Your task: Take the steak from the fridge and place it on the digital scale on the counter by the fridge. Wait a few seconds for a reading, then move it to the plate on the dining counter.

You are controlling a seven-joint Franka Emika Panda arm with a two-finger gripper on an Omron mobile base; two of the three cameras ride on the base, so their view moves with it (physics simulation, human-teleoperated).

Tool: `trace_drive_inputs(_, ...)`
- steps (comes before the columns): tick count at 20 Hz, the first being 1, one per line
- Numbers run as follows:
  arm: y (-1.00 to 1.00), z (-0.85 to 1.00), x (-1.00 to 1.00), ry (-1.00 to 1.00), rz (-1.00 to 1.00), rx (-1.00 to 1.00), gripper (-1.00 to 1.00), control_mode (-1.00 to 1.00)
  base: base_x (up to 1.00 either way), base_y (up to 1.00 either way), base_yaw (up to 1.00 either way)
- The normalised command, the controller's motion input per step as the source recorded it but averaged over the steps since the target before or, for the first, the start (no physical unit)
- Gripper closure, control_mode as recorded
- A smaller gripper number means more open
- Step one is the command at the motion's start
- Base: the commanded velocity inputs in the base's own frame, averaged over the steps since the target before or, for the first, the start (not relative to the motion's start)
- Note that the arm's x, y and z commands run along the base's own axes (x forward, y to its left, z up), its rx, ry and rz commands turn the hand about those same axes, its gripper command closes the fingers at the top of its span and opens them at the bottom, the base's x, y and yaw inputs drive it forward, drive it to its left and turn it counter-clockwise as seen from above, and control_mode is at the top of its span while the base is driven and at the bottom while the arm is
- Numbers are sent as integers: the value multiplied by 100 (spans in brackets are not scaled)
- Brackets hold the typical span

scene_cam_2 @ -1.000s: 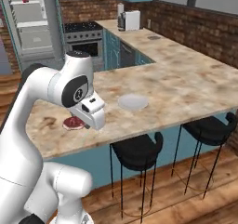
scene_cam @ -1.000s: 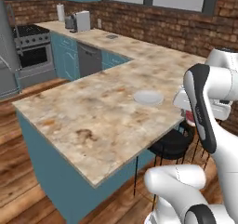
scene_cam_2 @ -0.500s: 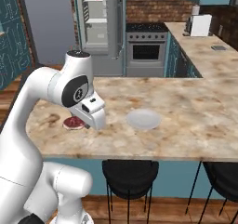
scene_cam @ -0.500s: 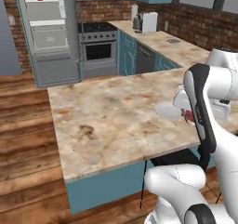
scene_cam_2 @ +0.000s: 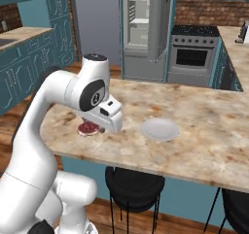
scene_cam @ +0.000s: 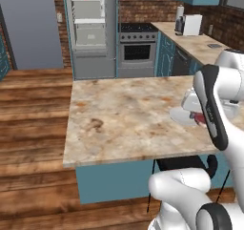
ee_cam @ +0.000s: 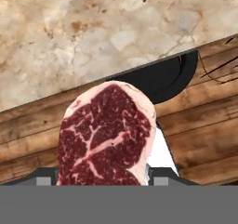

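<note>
My gripper is shut on the steak, a flat dark red slab with pale streaks and a pale fat rim. In the hand view it hangs over the edge of the dining counter, with wood floor and a black stool below. In the right base view the steak and the gripper hover low over the dining counter, left of the white plate. The left base view has the plate partly behind my arm. At the back, the fridge stands open. A small dark digital scale lies on the counter.
A stove stands between the fridge and the counter. A white appliance sits on the counter's far end. Black stools stand under the island's near edge. Wood floor lies open to the left.
The whole picture has swung, so the base has moved; the fridge and stove now sit at the back centre. The arm keeps the same pose with the steak in its grip.
</note>
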Motion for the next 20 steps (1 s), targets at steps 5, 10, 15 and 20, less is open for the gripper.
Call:
trace_drive_inputs(5, -95, -21, 53, 0, 29, 0, 100, -100, 0, 0, 0)
trace_drive_inputs(10, -73, -26, 70, 0, 20, 0, 100, -100, 0, 0, 0)
trace_drive_inputs(15, -20, -57, 80, 0, 16, -1, 100, -100, 0, 0, 0)
trace_drive_inputs(20, 0, -77, 92, 0, 10, -5, 100, -100, 0, 0, 0)
